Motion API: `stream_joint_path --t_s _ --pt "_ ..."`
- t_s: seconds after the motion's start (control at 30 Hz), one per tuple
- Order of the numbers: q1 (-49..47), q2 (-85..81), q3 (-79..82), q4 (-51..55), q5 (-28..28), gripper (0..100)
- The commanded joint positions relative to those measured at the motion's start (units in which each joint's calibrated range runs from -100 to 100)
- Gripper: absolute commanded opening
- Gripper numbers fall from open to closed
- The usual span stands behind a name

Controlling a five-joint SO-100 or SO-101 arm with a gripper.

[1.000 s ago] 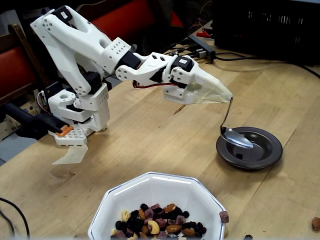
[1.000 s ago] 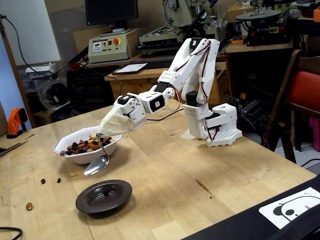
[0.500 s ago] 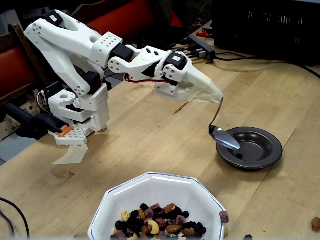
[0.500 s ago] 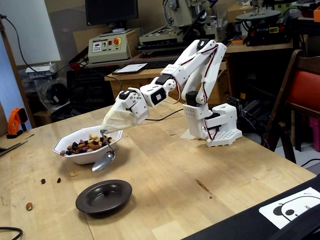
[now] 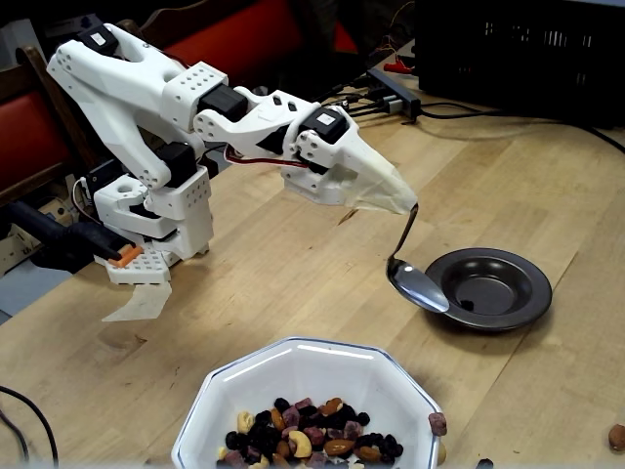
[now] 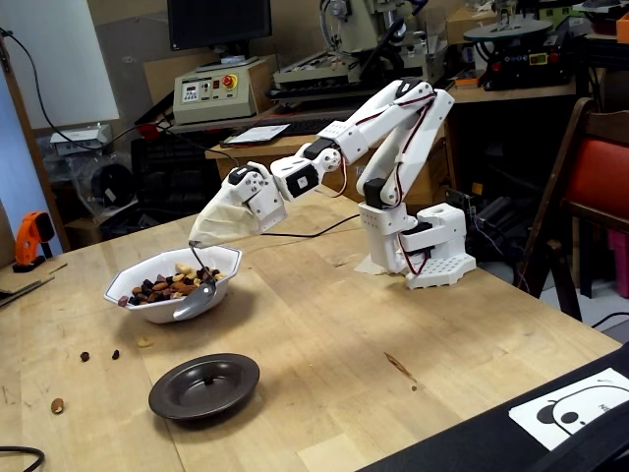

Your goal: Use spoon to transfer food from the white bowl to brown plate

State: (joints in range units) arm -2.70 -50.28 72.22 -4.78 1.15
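Both fixed views: hand grasping spoon handle, long axis steep, bowl end down.

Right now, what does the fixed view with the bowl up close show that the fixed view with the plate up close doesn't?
Only with the bowl close: the spoon's scoop faces the camera and looks empty. Only with the brown plate close: loose bits lie on the table left of it. Both: food in the white bowl, the wrapped gripper carrying the spoon, jaws hidden.
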Motion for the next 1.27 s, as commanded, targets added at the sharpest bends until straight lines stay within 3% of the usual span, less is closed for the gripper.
stream_joint_path --t_s 0.0,0.67,1.23 --pt "0.55 -3.85 -4.79 1.62 -0.1 2" --pt "5.15 -9.5 -4.61 9.92 0.1 2" --pt "5.89 -9.5 -4.35 9.99 0.05 2"
